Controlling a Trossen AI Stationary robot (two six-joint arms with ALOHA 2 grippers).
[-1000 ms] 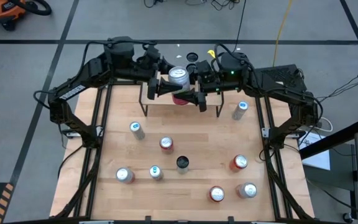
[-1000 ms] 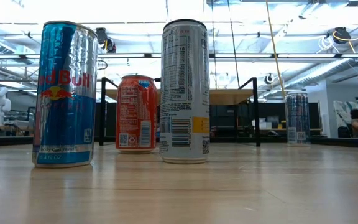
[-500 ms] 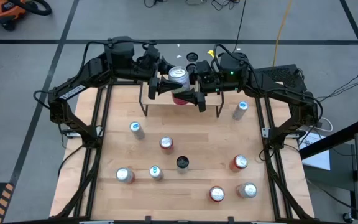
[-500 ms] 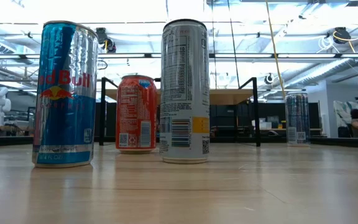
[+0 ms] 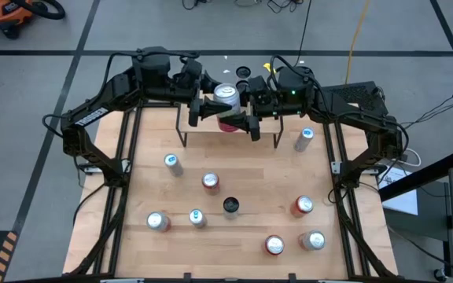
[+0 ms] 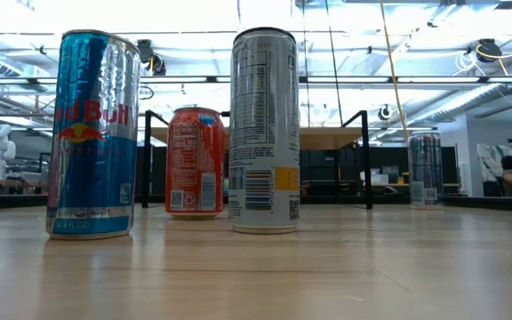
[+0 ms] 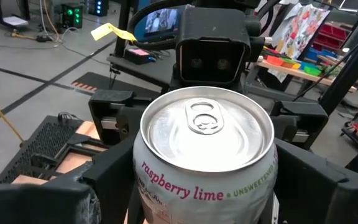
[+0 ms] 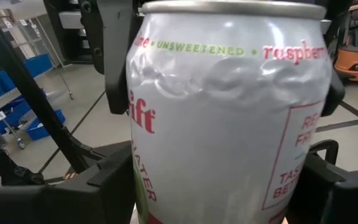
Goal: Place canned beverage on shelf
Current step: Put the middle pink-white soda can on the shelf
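A silver "raspberry lime" can [image 5: 226, 97] stands upright in the air over the far part of the shelf [image 5: 203, 135]. The shelf has a light wood top on black legs, at the table's far middle. My left gripper [image 5: 214, 101] reaches the can from the table's left. My right gripper [image 5: 241, 104] reaches it from the right. Both are shut on the can, facing each other. The can's wall [image 8: 229, 78] is dented below the rim. The low view shows the shelf [image 6: 327, 135] but neither gripper nor this can. My left gripper pinches the can's side wall [image 7: 143, 180] between its two fingers, coming level from the table's left. Seen from the right wrist, its fingers [image 8: 114, 62] lie on the upper part of the wall. The can stays upright, lifted above the shelf. My right gripper pinches the can's side wall [image 8: 135, 186] between its two fingers, lower down than the left one. It comes level from the table's right. The can stands upright in the hold, its pull tab [image 7: 205, 118] up.
Several other cans stand on the wooden table: a slim one [image 5: 303, 139] right of the shelf, one [image 5: 172, 163] at the left, red ones [image 5: 210, 182] [image 5: 303, 206], more along the near side [image 5: 157, 222] [image 5: 313, 240]. A tall can [image 6: 264, 132] stands close to the low camera.
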